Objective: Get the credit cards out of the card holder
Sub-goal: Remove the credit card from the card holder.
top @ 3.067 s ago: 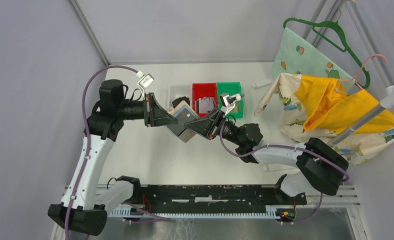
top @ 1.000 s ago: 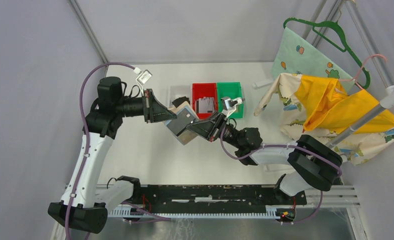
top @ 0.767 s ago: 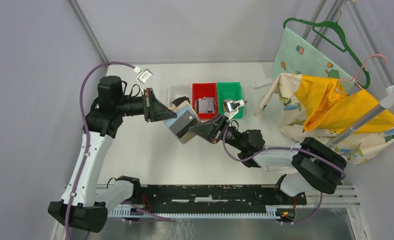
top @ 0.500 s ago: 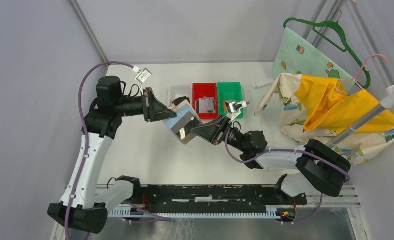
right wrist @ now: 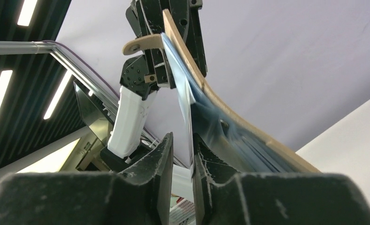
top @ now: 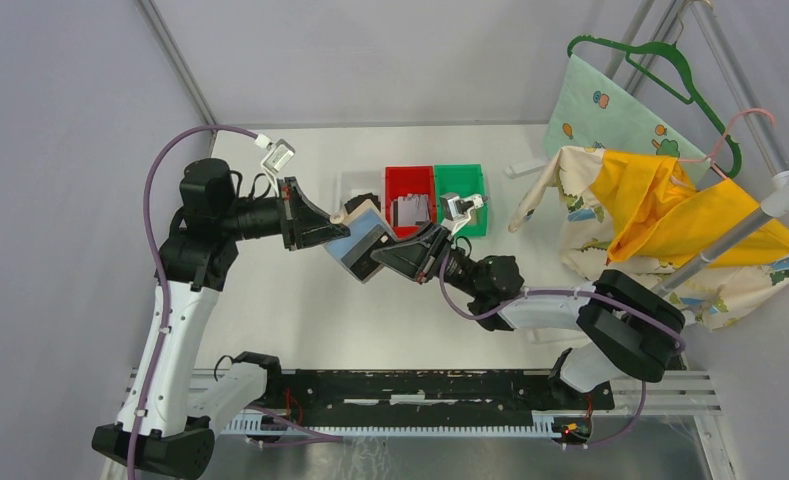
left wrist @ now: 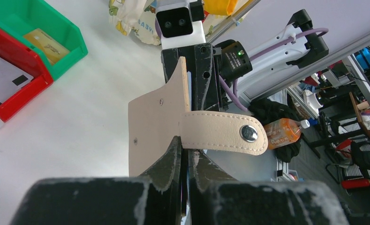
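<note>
The beige card holder [top: 360, 232] hangs in the air between my two grippers, over the table in front of the bins. My left gripper [top: 340, 233] is shut on its beige flap [left wrist: 154, 126], with the snap tab [left wrist: 225, 136] sticking out to the right. My right gripper [top: 378, 260] is at the holder's other end. In the right wrist view its jaws [right wrist: 182, 138] stand a narrow gap apart. The edge of the clear sleeve strip [right wrist: 179, 75] runs down between them, along one finger. A gold-tan card [left wrist: 47, 45] lies in the green bin and grey cards [top: 410, 210] in the red bin.
White [top: 353, 186], red [top: 408, 178] and green [top: 462, 178] bins stand in a row at the back centre. Coloured cloths [top: 660, 215] and hangers [top: 660, 60] fill the right side. The arms' base rail [top: 420, 385] runs along the near edge.
My left arm has barely moved and still holds the holder. My right gripper has stayed at the holder's lower end.
</note>
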You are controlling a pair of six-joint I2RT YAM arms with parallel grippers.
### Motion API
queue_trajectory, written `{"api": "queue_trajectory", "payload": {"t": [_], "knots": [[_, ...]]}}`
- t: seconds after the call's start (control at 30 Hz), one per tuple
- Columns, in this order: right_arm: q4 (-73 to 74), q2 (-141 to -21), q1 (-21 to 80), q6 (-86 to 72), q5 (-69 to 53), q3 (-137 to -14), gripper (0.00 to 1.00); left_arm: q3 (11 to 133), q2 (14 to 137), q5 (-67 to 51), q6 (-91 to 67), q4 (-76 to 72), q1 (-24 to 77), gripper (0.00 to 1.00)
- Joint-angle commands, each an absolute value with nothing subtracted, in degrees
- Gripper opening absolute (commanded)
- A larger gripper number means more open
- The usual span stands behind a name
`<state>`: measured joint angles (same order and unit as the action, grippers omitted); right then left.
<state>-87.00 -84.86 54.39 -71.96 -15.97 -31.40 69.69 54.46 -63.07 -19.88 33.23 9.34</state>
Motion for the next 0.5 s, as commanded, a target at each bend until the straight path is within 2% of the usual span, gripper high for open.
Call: {"api": "queue_trajectory", "payload": {"t": [0.0,0.13,0.47], "knots": [[-94.6,-86.5,54.9,-74.7,-16.7,-36.6,0.22,70.6,53.9,-63.1,-18.6,32.9,9.1,0.02],[-93.5,-86.1,55.1,-74.5,-16.7,-36.6,0.04,71.6,54.8,-62.6,-16.8,34.8,9.1,0.02],[-90.5,-79.8,54.7,-71.8,-17.3,-27.1,0.05,74.5,56.5,-58.6,-15.4,34.9,9.1,0.02]]}}
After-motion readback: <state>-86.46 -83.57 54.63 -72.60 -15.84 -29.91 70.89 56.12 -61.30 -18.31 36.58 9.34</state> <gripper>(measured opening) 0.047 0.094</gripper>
